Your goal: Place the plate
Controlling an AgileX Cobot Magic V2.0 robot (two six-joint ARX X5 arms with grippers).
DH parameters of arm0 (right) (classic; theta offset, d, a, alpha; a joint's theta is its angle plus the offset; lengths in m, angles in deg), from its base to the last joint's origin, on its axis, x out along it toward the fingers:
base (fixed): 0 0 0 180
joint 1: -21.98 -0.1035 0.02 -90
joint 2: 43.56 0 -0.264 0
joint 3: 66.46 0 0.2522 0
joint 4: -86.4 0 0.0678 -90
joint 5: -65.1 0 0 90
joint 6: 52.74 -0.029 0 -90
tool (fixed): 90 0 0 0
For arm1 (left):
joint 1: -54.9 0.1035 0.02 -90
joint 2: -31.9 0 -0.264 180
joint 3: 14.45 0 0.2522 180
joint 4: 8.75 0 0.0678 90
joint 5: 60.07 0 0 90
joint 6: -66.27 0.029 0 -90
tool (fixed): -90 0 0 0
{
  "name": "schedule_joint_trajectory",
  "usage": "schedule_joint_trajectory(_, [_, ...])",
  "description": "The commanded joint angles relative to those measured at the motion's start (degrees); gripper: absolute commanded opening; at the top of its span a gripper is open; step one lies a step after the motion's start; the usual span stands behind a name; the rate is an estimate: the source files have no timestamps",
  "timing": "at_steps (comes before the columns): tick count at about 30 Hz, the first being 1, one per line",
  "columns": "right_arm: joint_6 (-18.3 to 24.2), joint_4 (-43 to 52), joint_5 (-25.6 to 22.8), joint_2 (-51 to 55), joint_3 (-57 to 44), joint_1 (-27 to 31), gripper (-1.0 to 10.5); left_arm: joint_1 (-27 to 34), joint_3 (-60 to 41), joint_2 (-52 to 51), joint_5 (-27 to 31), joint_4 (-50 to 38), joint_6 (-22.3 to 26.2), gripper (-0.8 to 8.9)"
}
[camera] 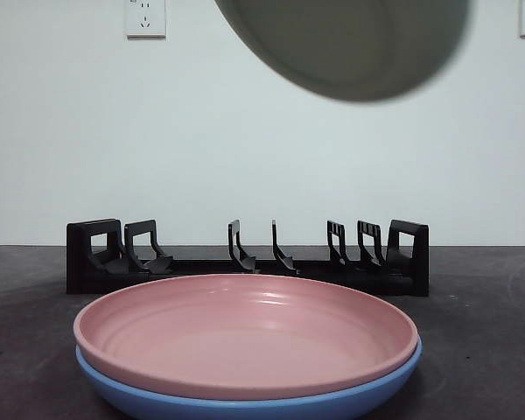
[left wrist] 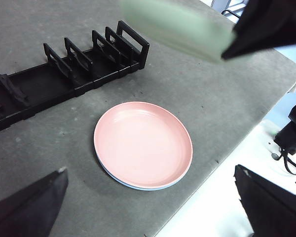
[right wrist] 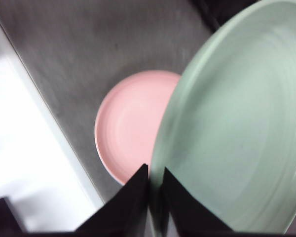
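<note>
Step in hand: carrying; the green plate [camera: 350,44] is lifted high above the surface [left wrist: 197,98], judged to be on its way to the black rack [camera: 245,258]
Right tool [right wrist: 155,190]: jaws pinched on the rim of the green plate, which stands tilted on edge in the right wrist view
Left tool [left wrist: 153,197]: jaws spread wide with nothing between them, waiting above the near edge of the surface
Green plate position: in the air, clear of everything; in the front view it hangs above and slightly to the right of the rack's middle; its outline is blurred
Pink plate [camera: 245,332]: lies flat, stacked on a blue plate [camera: 245,404], in front of the rack and apart from it
Rack: long, low, with pairs of upright dividers; every slot that shows is empty
Progress: early to middle; plate lifted but not yet set in a slot
Next move calls for: turning the plate fully upright, lining its rim up with a gap between two dividers, then lowering it straight in before the jaws let go
Risk: a rim caught on a divider could tip the plate or shift the light rack
</note>
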Motion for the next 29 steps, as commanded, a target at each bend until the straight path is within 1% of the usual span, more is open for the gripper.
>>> schedule_joint_trajectory(1, [0.5,4.2,-0.5,1.8,-4.7,-0.8,0.1,-0.3,0.5,0.2,-0.1,-0.5,0.7,5.3])
schedule_joint_trajectory(3, [0.3,6.7,-1.8,3.3,-9.2,-0.8,0.1,-0.3,0.5,0.2,-0.1,-0.5,0.7,5.3])
schedule_joint_trajectory(6, [-0.2,9.3,-7.5,4.7,-15.4,-0.8,0.1,-0.3,0.5,0.2,-0.1,-0.6,0.7,5.3])
schedule_joint_trajectory(8, [-0.3,9.6,-9.7,4.7,-18.4,-1.1,0.1,-0.3,0.5,0.2,-0.1,-0.6,0.7,5.3])
schedule_joint_trajectory(10, [-0.4,10.7,-9.9,4.5,-21.1,-1.4,0.1,-0.3,0.5,0.2,-0.1,-0.6,0.7,5.3])
schedule_joint_trajectory(15, [-1.5,18.7,-10.0,4.1,-27.7,-3.9,0.1,-0.3,0.5,0.2,-0.1,-1.1,0.8,5.3])
schedule_joint_trajectory(17, [-1.6,21.1,-11.6,3.3,-29.3,-5.2,0.1,-0.3,0.5,0.2,-0.1,-1.8,0.8,5.3])
schedule_joint_trajectory(18, [-1.7,21.5,-13.1,2.6,-29.8,-6.0,0.1,-0.3,0.5,0.2,-0.1,-2.0,0.8,5.3])
schedule_joint_trajectory(20, [-1.6,21.5,-14.5,0.6,-29.9,-7.3,0.1,-0.3,0.5,0.2,-0.1,-2.3,0.8,5.3])
schedule_joint_trajectory(26, [-0.9,24.6,-14.6,-5.6,-29.9,-10.4,0.1,-0.3,0.5,0.2,-0.1,-3.2,0.8,5.3])
schedule_joint_trajectory(29, [-0.8,26.3,-15.7,-8.0,-29.9,-12.1,0.1,-0.3,0.5,0.2,-0.1,-3.2,0.8,5.3])
